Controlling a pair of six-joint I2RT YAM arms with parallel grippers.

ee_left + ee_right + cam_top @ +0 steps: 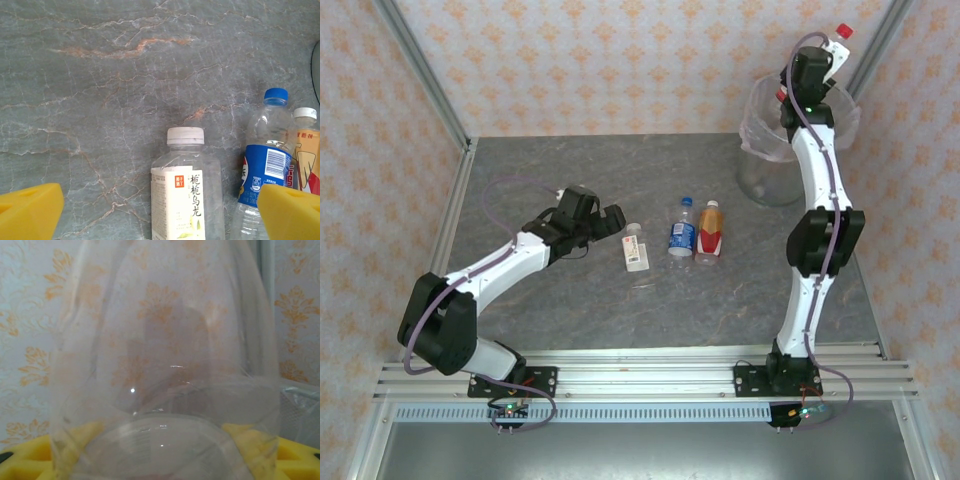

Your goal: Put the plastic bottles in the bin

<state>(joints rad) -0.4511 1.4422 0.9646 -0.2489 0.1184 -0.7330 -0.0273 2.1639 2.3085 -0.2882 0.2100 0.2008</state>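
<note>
On my right gripper [162, 460], the pads [295, 457] are yellow foam, matt and spongy; the clear bottle [165, 365] between them is thin, glossy plastic. The bin [765, 180] has a liner [752, 125] of crinkly, shiny clear film. Left of the bin, the table [100, 100] looks like matt, veined grey stone. The white-capped bottle [186, 150] there carries a smooth label [177, 205], perhaps paper.

Grey marbled table [570, 310] in a papered booth.
Pale walls [620, 60] with orange flower pattern; metal posts [424, 70] in the upper corners, metal rail [650, 365] along the bottom.

The clear plastic bottle [165, 365] runs past the top and bottom edges; a yellow foam fingertip [290, 212] hides the base of the blue-labelled clear bottle [265, 165].
</note>
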